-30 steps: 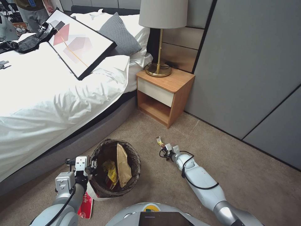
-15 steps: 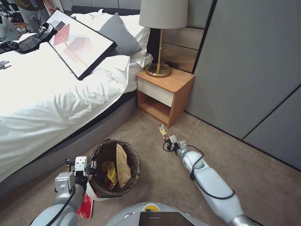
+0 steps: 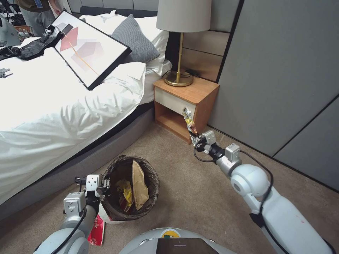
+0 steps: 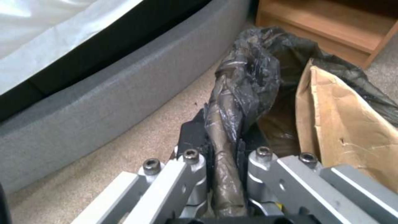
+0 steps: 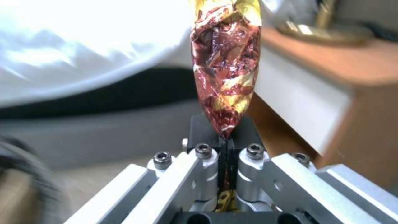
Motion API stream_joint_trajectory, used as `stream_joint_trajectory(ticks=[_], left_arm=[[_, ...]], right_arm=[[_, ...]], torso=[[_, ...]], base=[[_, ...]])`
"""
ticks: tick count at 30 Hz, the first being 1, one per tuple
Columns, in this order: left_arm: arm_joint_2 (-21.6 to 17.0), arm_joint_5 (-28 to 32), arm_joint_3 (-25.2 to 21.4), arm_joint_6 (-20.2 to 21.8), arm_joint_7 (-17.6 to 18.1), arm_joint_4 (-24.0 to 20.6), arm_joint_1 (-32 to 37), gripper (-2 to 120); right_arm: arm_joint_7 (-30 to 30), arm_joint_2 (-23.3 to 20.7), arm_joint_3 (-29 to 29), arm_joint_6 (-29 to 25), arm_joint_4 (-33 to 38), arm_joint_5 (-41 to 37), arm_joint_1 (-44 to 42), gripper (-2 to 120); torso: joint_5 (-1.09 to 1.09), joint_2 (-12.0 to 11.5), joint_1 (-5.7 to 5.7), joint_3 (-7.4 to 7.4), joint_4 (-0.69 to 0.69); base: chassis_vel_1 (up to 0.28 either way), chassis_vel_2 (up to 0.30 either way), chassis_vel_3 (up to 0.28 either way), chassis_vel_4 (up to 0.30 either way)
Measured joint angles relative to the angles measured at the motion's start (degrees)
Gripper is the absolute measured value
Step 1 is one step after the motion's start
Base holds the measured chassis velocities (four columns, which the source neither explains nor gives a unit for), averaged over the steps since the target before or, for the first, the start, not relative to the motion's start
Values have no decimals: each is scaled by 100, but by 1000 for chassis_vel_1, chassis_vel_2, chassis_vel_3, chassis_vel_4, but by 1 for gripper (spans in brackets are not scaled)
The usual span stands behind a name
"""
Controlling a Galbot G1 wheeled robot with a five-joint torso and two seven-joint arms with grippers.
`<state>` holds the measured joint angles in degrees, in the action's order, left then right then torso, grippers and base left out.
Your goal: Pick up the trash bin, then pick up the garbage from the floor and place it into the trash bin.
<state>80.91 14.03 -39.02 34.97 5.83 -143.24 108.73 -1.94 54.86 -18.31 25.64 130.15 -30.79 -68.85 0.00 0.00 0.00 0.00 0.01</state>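
The trash bin [image 3: 152, 183], white with a dark liner, sits low over the carpet beside the bed. My left gripper [image 3: 104, 185] is shut on its near rim; the left wrist view shows the pads clamping the folded liner [image 4: 226, 130]. A brown paper bag [image 3: 138, 186] and a yellow wrapper [image 3: 125, 192] stand inside it. My right gripper [image 3: 198, 140] is raised in front of the nightstand, shut on the bottom end of a red-yellow snack wrapper [image 3: 189, 121] that sticks upward [image 5: 226, 71]. A flat red-white packet lies on the floor under my left arm.
The bed [image 3: 63, 106] with its grey base runs along the left. A wooden nightstand [image 3: 185, 102] with a lamp [image 3: 180, 42] stands ahead. Grey wall panels [image 3: 282, 70] close off the right. A framed picture [image 3: 88, 49] and black plastic bags [image 3: 31, 46] lie on the bed.
My right arm has lifted the snack wrapper off the carpet, up and away toward the nightstand. The left gripper and the bin have stayed put.
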Motion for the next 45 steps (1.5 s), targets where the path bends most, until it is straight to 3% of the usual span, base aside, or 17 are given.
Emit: stream_joint_trajectory(ticks=[7, 12, 22, 28, 33, 45], left_arm=[[-28, 5, 27, 2, -4, 0, 26, 7], [-16, 17, 23, 9, -9, 0, 11, 7], [21, -72, 76, 13, -85, 0, 7, 7], [-23, -90, 59, 15, -100, 0, 7, 7], [-36, -110, 61, 17, -106, 0, 4, 7], [-25, -110, 40, 18, -108, 0, -12, 7]], right_arm=[[247, -187, 194, 437, 934, -987, 118, 0], [119, -258, 513, 528, 1185, -1143, 196, 0], [-437, -418, 1446, 420, 999, -776, 683, 0], [-620, -772, 2116, 412, 1012, -793, 1035, 0], [-643, -1031, 2876, 410, 952, -783, 1441, 0], [-375, -945, 3483, 484, 605, -697, 1316, 0]], torso=[[0, 0, 0, 0, -1], [0, 0, 0, 0, -1], [0, 0, 0, 0, 0], [0, 0, 0, 0, -2], [0, 0, 0, 0, 0], [0, 0, 0, 0, -1]], base=[[0, 0, 0, 0], [0, 0, 0, 0], [0, 0, 0, 0], [0, 0, 0, 0], [0, 0, 0, 0], [0, 0, 0, 0]])
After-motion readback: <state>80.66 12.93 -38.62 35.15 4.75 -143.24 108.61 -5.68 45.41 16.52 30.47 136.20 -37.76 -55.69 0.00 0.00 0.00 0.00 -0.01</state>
